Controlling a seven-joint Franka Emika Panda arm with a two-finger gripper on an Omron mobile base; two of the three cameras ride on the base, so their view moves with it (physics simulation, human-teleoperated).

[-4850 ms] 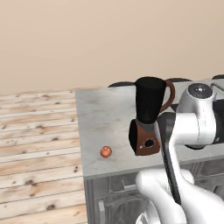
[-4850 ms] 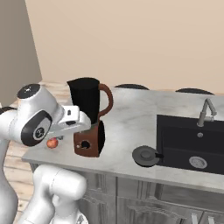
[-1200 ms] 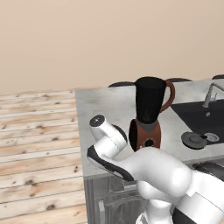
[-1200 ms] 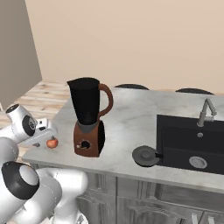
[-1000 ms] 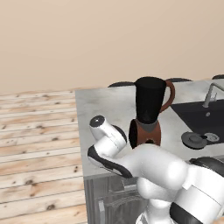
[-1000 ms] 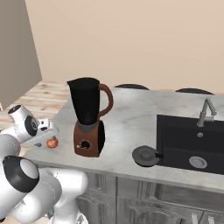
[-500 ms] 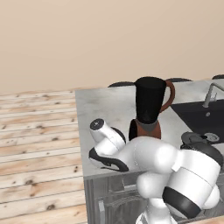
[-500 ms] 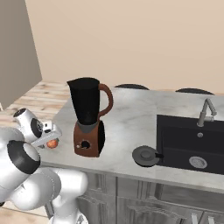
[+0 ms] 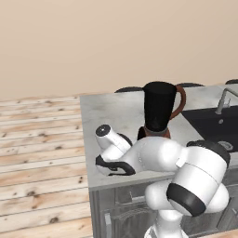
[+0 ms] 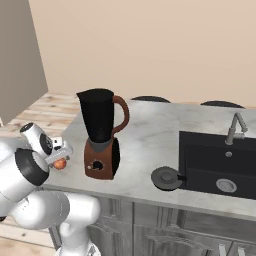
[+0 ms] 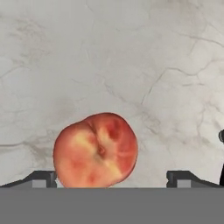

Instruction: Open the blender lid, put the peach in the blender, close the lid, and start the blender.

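Gripper [image 11: 111, 178] spread wide over the peach [image 11: 96, 150] on the grey marble counter [image 11: 131, 57], near its left edge, beside the blender [image 10: 102, 133]; lid [image 10: 166, 178] lying by the sink [image 10: 220, 160].

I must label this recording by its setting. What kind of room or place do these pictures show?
Most likely a home kitchen, in simulation. A grey marble-look counter carries a dark sunken sink with a metal tap, and a tall blender with a black jar and reddish-brown base stands on it beside a small orange-red peach.
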